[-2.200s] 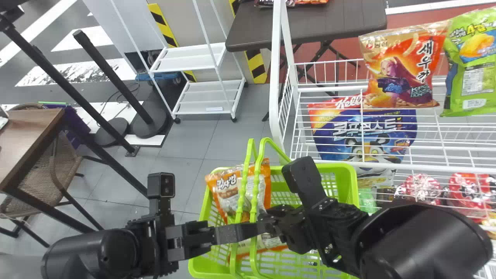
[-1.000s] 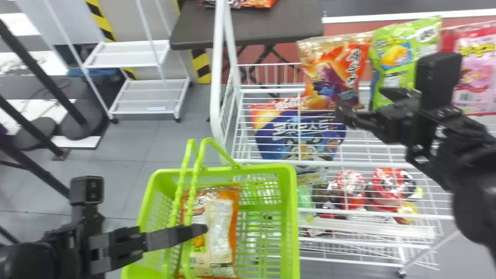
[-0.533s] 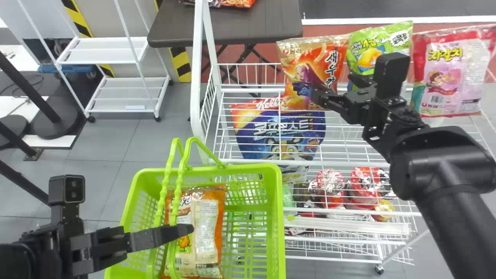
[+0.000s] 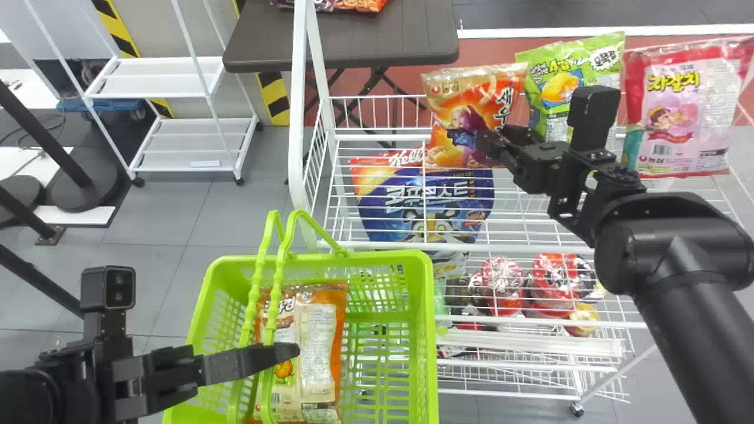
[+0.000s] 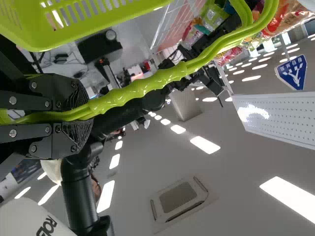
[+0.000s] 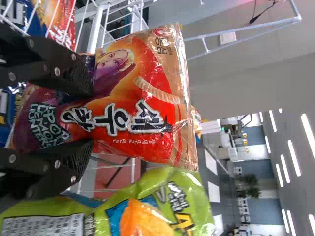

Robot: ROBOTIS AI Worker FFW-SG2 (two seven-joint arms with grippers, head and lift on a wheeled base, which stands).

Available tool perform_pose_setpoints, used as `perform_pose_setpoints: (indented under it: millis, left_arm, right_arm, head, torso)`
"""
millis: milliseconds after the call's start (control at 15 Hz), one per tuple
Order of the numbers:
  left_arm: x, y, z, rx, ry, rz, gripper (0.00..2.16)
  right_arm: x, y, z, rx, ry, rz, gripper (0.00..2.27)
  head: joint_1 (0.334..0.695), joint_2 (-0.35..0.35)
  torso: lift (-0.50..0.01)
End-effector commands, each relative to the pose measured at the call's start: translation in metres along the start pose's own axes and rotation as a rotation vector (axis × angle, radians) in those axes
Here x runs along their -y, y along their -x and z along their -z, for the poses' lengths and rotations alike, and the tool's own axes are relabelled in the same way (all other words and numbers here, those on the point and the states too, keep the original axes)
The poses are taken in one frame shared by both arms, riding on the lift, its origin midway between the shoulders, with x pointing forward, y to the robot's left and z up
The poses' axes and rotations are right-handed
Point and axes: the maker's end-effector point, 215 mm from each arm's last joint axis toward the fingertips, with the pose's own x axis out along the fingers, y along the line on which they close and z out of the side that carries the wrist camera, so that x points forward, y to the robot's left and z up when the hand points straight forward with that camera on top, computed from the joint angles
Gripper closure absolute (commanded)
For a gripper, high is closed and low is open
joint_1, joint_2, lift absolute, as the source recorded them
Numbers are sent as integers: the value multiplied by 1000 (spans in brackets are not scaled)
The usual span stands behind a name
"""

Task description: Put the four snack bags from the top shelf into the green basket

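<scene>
My left gripper [image 4: 290, 353] is at the handles of the green basket [image 4: 383, 254]; in the left wrist view the left gripper [image 5: 84, 114] holds the green handles [image 5: 142, 86] between its fingers. Inside the basket lies an orange-and-cream snack bag [image 4: 318, 353]. Over at the shelf my right gripper [image 4: 493, 142] grips an orange snack bag [image 4: 456, 112]; in the right wrist view the right gripper [image 6: 92, 118] has one finger pressed against each side of that orange bag [image 6: 142, 88]. Beside it stand a green snack bag [image 4: 551, 88] and a pink snack bag [image 4: 683, 112].
The white wire shelf [image 4: 530, 250] rises behind and right of the basket. A blue cereal bag [image 4: 421, 203] sits below the orange one, with red packs [image 4: 554, 282] lower down. A brown table [image 4: 347, 44] stands behind.
The view has swung right. My right arm has gone from over the basket to the shelf, and its fingers have drawn together on the orange bag, whose top has sunk and creased.
</scene>
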Motion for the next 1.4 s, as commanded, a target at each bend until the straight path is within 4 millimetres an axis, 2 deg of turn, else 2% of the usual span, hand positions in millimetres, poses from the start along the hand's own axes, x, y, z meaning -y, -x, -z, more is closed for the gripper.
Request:
perform_pose_setpoints:
  millis: [0,133,267,400,533,733,800,867,1000,1133,1200,1333]
  left_arm:
    - [2,0,0,-1,1,10,2148]
    - [3,1,0,-1,1,9,2148]
    - [2,2,1,0,3,8,2148]
    - [2,2,1,-2,3,7,2148]
    - [0,3,-2,3,4,6,2148]
    - [0,2,-2,5,3,6,2148]
    - [-1,2,-1,6,4,4,2148]
    - [-2,2,-1,8,6,4,2148]
    - [-3,2,-1,12,9,4,2148]
    - [-2,1,-1,12,6,6,2148]
    - [-2,2,-2,13,7,5,2148]
    - [-2,3,-2,18,5,2,2148]
  right_arm:
    - [-4,15,-14,77,-24,-3,2250]
    - [-15,30,-25,125,-24,-15,2250]
    - [-32,52,-46,184,-11,-20,2246]
    - [-57,82,-63,228,-23,-40,2250]
    - [-95,111,-62,203,-42,-88,2246]
    - [-176,146,-39,106,-121,-231,2246]
    - [-202,156,-33,89,-161,-287,2246]
    - [-227,163,-25,66,-196,-342,2250]
    - [-265,170,2,-28,-248,-423,2250]
    - [-288,177,42,-168,-283,-460,2250]
    - [-293,181,63,-239,-287,-456,2250]
    - [-307,195,91,-343,-303,-475,2250]
  head:
    - [695,75]
    - [695,74]
    - [695,77]
    - [695,82]
    - [695,99]
    - [695,147]
    - [695,175]
    - [695,231]
    - [695,292]
    - [695,350]
    - [695,350]
    - [695,350]
  torso:
    - [0]
    - [0]
    - [0]
    - [0]
    - [0]
    - [0]
    - [0]
    - [0]
    - [0]
    - [0]
    - [0]
    - [0]
